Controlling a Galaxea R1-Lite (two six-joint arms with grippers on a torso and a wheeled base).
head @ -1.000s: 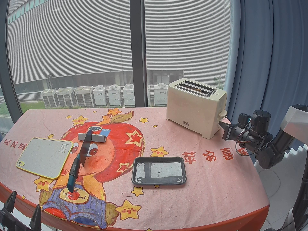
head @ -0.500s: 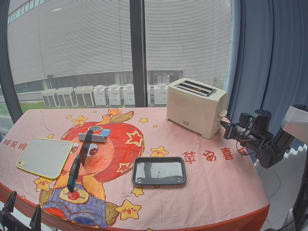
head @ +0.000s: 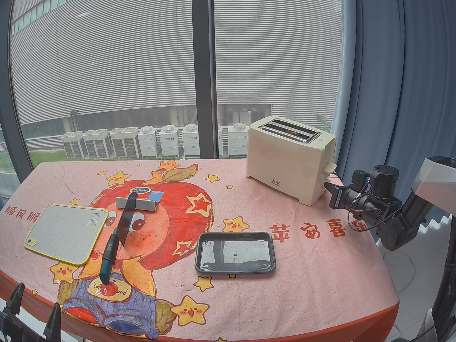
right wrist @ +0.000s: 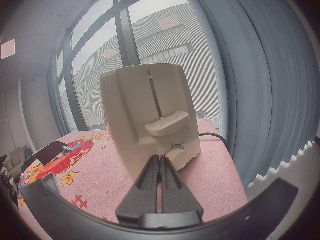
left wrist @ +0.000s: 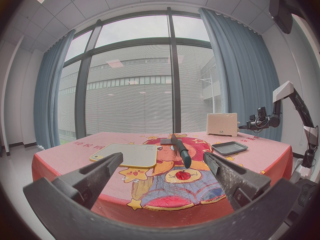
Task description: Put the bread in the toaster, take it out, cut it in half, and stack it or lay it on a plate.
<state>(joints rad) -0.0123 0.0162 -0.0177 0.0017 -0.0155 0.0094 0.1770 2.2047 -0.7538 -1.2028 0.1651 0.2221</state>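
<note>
The cream toaster [head: 289, 165] stands at the table's back right, with something brown low in its far slot [head: 292, 131]. Its lever [right wrist: 166, 123] sits low on the end face, above a dial [right wrist: 176, 155]. My right gripper [head: 327, 186] is shut and empty, its tip just below the lever at that end face [right wrist: 159, 162]. My left gripper [head: 35, 305] stays open off the table's front left edge [left wrist: 162, 157]. A teal-handled knife [head: 116, 238] leans on a small grey rest [head: 137, 203]. A black plate [head: 236, 252] lies at the front centre.
A white cutting board with a yellow rim [head: 64, 232] lies at the left. Blue curtains [head: 399, 72] hang right behind the toaster and my right arm. The toaster's cord [right wrist: 213, 135] runs along the table's far edge.
My right gripper drew slightly away from the toaster, then came back a little lower beside the lever. Nothing else moved.
</note>
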